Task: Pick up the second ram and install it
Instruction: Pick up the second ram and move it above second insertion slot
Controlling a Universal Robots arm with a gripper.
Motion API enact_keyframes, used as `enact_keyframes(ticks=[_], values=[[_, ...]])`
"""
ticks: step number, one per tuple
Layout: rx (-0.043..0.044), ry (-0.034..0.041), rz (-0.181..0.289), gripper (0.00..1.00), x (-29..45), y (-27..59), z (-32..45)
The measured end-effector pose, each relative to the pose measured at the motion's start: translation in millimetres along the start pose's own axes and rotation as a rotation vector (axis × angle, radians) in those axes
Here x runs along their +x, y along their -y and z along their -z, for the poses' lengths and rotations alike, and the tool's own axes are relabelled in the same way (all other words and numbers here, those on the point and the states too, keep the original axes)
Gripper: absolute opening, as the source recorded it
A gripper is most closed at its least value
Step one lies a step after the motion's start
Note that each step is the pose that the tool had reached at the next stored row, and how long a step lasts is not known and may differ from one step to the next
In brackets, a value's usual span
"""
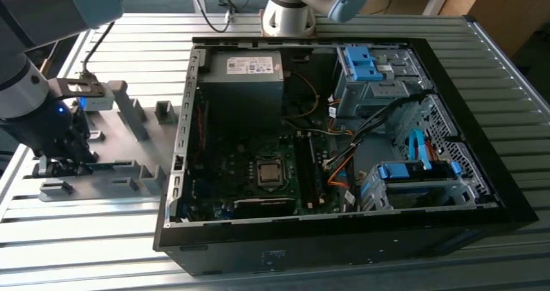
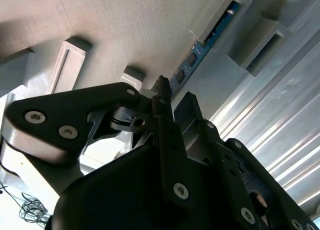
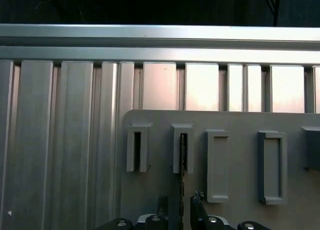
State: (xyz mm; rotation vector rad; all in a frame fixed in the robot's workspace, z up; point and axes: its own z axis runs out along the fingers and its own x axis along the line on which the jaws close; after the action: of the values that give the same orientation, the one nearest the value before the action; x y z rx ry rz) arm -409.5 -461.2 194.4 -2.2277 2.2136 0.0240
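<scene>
Ribbed aluminium bench (image 1: 129, 46), long straight grooves running across it. The big black computer case (image 1: 301, 255) lies open on it, with a green board, a grey metal box and bright blue latches inside. At the exterior view's left the glossy grey-and-black arm (image 1: 26, 91) reaches down over a flat, matt grey holder plate (image 1: 112, 183) studded with rectangular slotted blocks.

The gripper (image 1: 69, 165) is low over that plate. In both wrist views its black fingers (image 3: 197, 202) are spread, one on either side of the second ram (image 2: 209, 40), with daylight showing between each finger and the board. The stick stands on edge, thin and blue with dark chips, its far end seated in a grey block's slot (image 3: 183, 145) and its near end between the fingertips.
</scene>
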Motion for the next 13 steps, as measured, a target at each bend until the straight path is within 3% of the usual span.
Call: enact_keyframes(ticks=[9,13], values=[[-0.0001,0.0011,0.000,0.31,-0.6,0.0,-1.8],[0.0000,0.0012,0.000,0.23,-0.6,0.0,-2.4]])
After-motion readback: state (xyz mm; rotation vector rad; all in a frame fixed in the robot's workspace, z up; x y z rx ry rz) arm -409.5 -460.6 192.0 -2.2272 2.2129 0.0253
